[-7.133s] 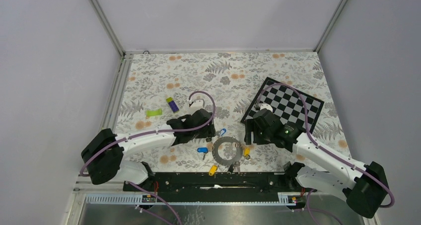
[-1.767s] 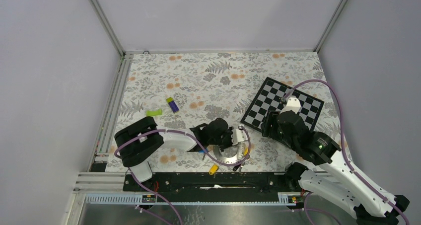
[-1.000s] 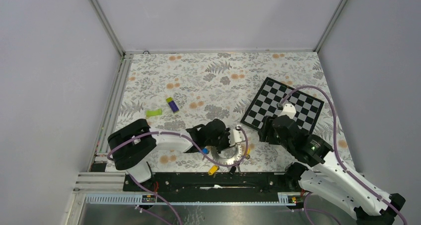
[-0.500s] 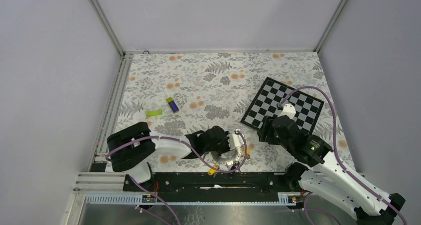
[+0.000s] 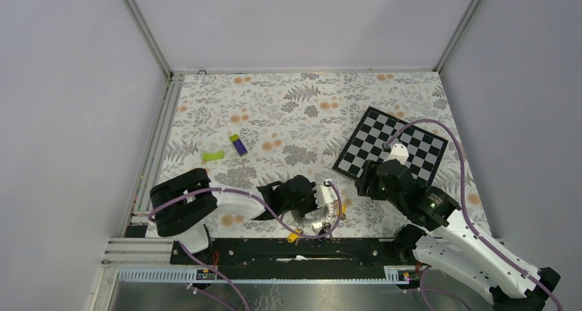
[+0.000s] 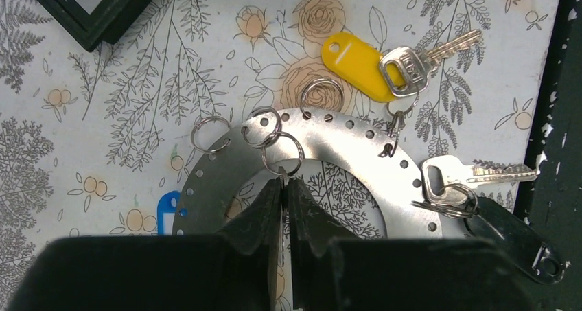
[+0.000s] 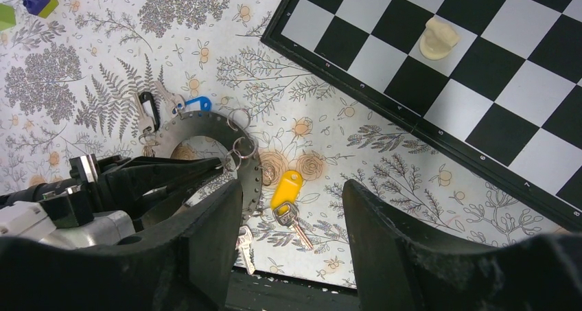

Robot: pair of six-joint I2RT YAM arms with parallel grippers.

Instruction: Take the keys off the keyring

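Keyring [image 6: 343,141] lies near-centre on the worktop [image 5: 274,112], keys [image 6: 412,64] still hooked on. Left hand [image 6: 285,187] has come down onto its inner edge, all but clenched at a small split ring [image 6: 282,154]; grip unclear. Right hand [image 7: 292,189] has backed off right, released. Nothing removed yet.

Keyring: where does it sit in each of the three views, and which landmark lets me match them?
Top external: the keyring lies low, just right of centre, close to the near edge and partly covered.
Left wrist: the keyring arches across the middle of the picture.
Right wrist: the keyring lies left of centre.
Shared landmark: the chessboard, only a corner in the left wrist view, upper right in the right wrist view.
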